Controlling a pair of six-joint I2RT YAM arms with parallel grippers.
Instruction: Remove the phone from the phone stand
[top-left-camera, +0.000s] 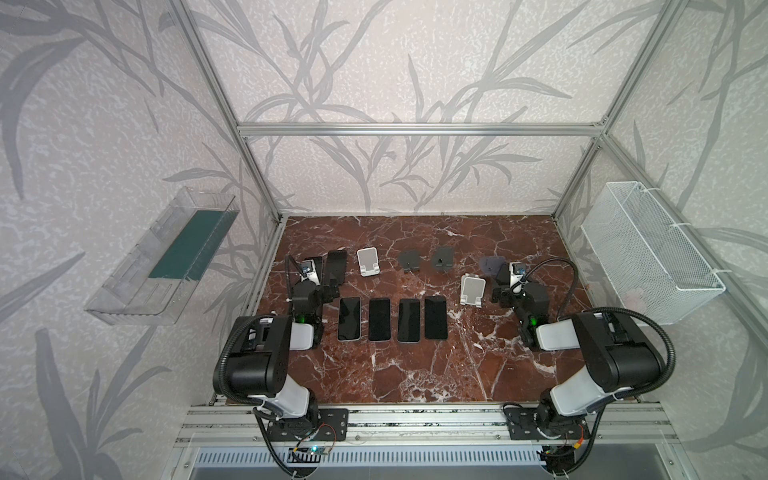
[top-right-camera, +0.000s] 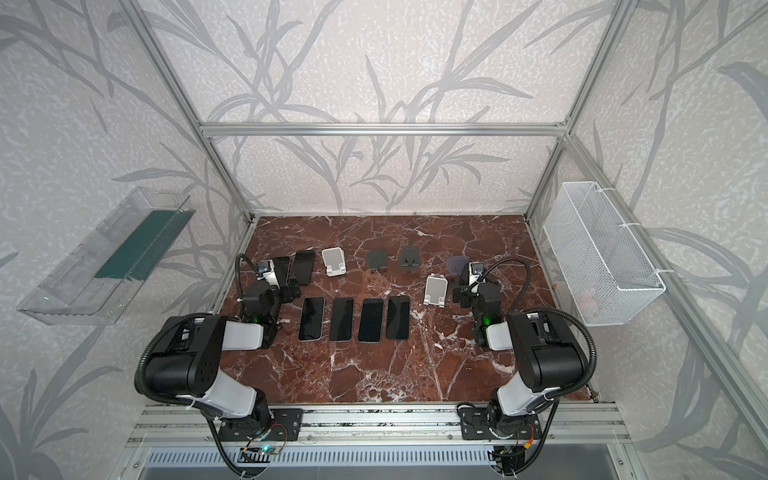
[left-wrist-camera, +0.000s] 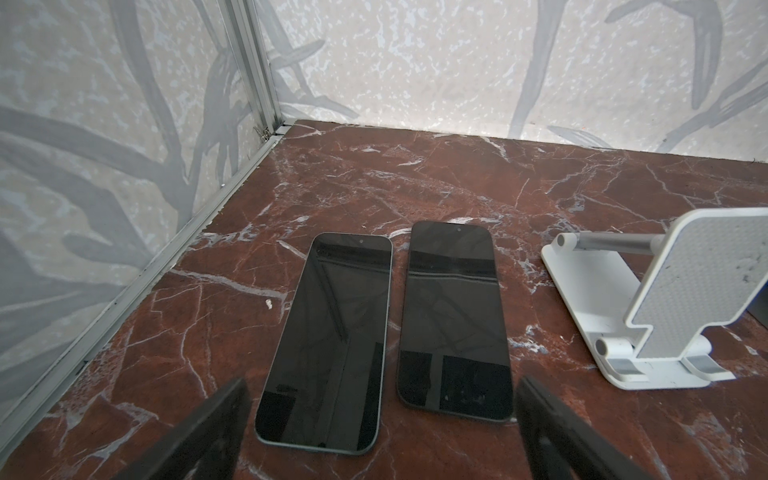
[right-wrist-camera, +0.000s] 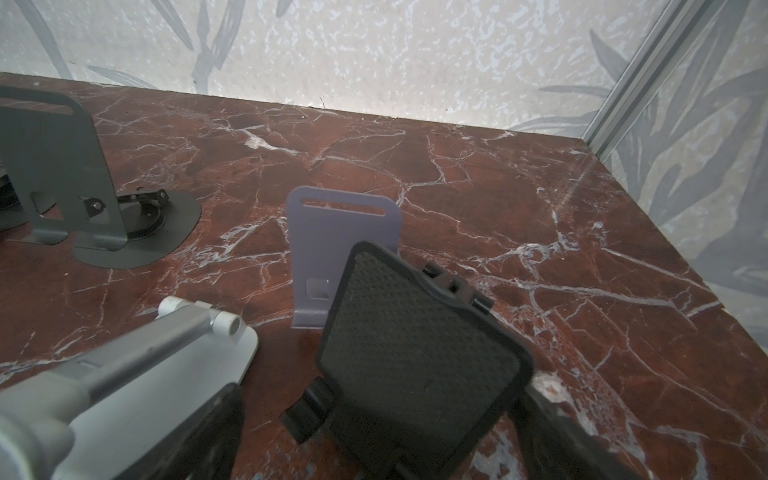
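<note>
Both grippers gape wide, empty. The left gripper (left-wrist-camera: 383, 386) hangs over the near ends of two phones (left-wrist-camera: 328, 345) flat on the bench (left-wrist-camera: 415, 178), far left, beside a white stand (left-wrist-camera: 685, 282). The right gripper (right-wrist-camera: 386, 409) has a black stand (right-wrist-camera: 415, 332) between its jaws, a purple stand (right-wrist-camera: 340, 241) just beyond. Four more phones (top-left-camera: 379, 319) lie mid-bench.

2 overhead views share table (top-left-camera: 415, 374); wrist views near, seemingly forward-facing.

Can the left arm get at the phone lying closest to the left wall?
Probably yes: the left end effector is open just short of that phone, flat on the marble table, uncovered. A second phone close beside it leaves little finger room.
</note>
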